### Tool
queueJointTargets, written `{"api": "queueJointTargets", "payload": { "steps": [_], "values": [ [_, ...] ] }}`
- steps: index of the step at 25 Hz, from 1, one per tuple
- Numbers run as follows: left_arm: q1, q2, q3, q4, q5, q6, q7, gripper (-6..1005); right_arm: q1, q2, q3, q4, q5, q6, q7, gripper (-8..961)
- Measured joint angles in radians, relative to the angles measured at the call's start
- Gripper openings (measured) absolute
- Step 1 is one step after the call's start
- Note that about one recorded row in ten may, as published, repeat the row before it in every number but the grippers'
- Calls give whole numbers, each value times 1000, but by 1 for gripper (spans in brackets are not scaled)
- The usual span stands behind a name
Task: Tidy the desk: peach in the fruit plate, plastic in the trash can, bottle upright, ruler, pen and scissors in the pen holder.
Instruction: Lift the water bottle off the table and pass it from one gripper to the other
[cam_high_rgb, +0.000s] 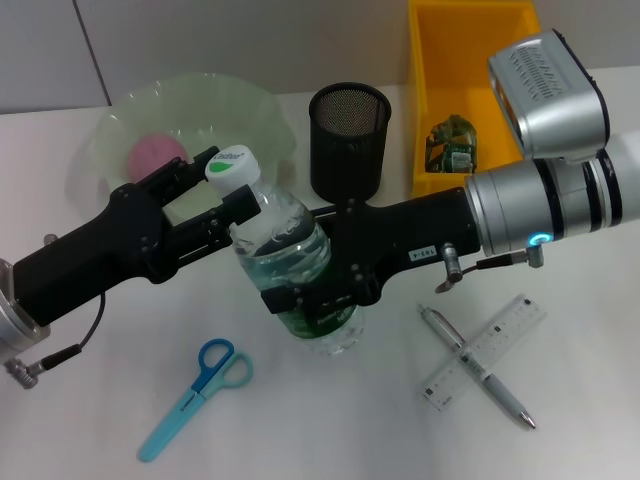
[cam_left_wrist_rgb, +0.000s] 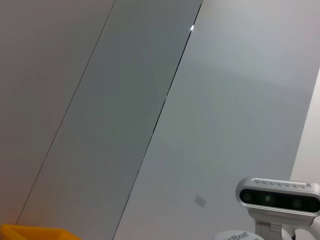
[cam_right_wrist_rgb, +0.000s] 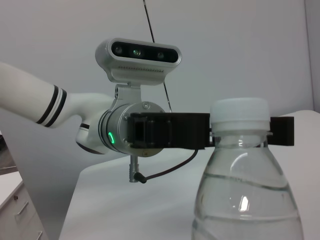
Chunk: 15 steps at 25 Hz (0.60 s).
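We judge the bottle (cam_high_rgb: 290, 265), clamped by both the left gripper (cam_high_rgb: 222, 195) and right gripper (cam_high_rgb: 305, 300) fingers, may topple if released unevenly.

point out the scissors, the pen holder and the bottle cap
scissors (cam_high_rgb: 195, 396), head view, on the blades just below the blue handles
pen holder (cam_high_rgb: 349, 140), head view, on its black mesh wall
bottle cap (cam_high_rgb: 232, 166), head view, on the white top
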<state>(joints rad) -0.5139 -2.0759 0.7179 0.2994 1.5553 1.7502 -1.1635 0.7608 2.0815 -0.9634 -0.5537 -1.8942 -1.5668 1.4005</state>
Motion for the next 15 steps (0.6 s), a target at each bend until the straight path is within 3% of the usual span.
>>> {"api": "queueJointTargets", "payload": {
  "steps": [15],
  "values": [
    [-13,0,0,0,0,-3,10,681,4,0,0,0,0,10,0,767]
  ]
}}
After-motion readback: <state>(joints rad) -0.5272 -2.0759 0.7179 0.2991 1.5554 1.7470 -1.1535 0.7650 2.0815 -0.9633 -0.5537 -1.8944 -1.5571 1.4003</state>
